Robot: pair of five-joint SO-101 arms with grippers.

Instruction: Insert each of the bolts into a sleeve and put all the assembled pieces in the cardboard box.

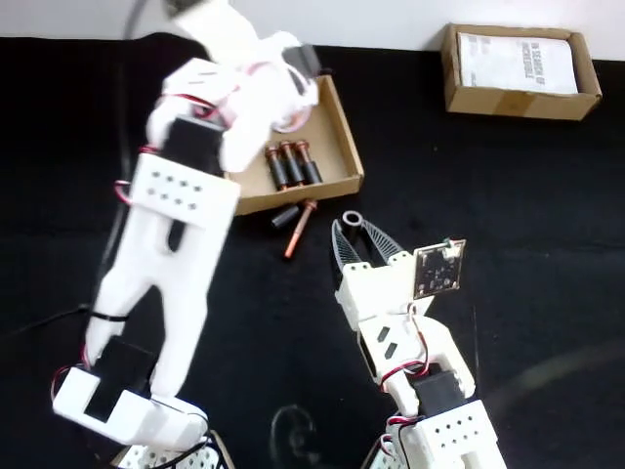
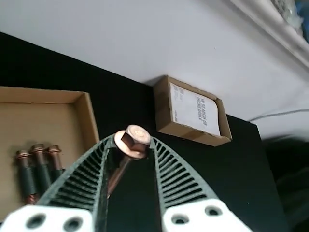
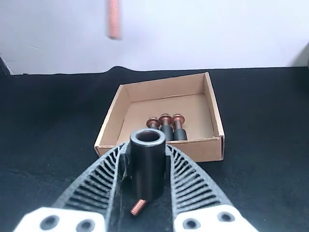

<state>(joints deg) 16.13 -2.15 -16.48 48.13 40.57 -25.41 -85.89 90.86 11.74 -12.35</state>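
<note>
My left gripper (image 2: 131, 147) is shut on a copper bolt (image 2: 130, 140), head at the fingertips. In the high view it hangs over the far side of the open cardboard box (image 1: 337, 127). Three bolts in dark sleeves (image 1: 293, 164) lie side by side in that box, also seen as assembled pieces (image 3: 165, 125). My right gripper (image 1: 354, 233) is raised above the table just in front of the box, shut on a black sleeve (image 3: 148, 164) held upright with its bore open. A loose copper bolt (image 1: 299, 228) and a short dark sleeve (image 1: 284, 216) lie on the mat by the box's near wall.
A second cardboard box (image 1: 518, 68) with a printed sheet inside sits at the far right by the white wall. The black mat (image 1: 508, 215) covers the table. The left arm's white body (image 1: 176, 244) stretches across the left side.
</note>
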